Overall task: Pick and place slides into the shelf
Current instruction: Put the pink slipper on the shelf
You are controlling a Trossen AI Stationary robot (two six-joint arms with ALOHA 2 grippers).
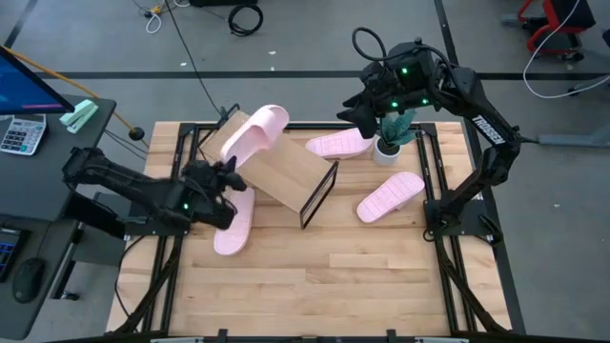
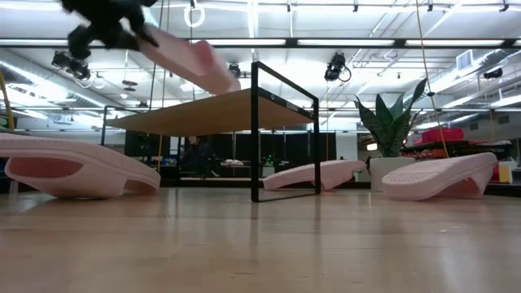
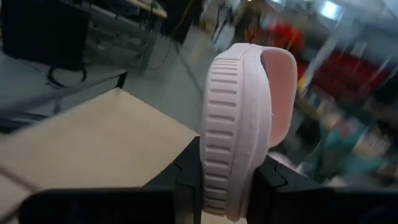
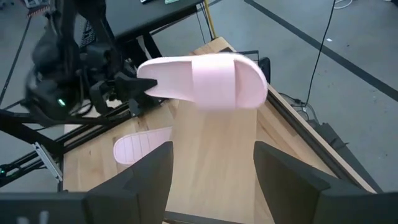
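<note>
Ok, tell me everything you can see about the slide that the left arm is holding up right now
The held slide is pale pink, foam by the look of it, with an oval sole, a ribbed edge and one wide strap. The left gripper is shut on its heel end, fingers pressing both sides of the sole. It is lifted and tilted over the far end of the shelf, above the light wooden plank, apparently not touching it.

Your two arms were dark, jointed links, with green indicator lights glowing near the left gripper [image 1: 227, 171] and right gripper [image 1: 360, 112] (white lettering ran along the right arm's link).
</note>
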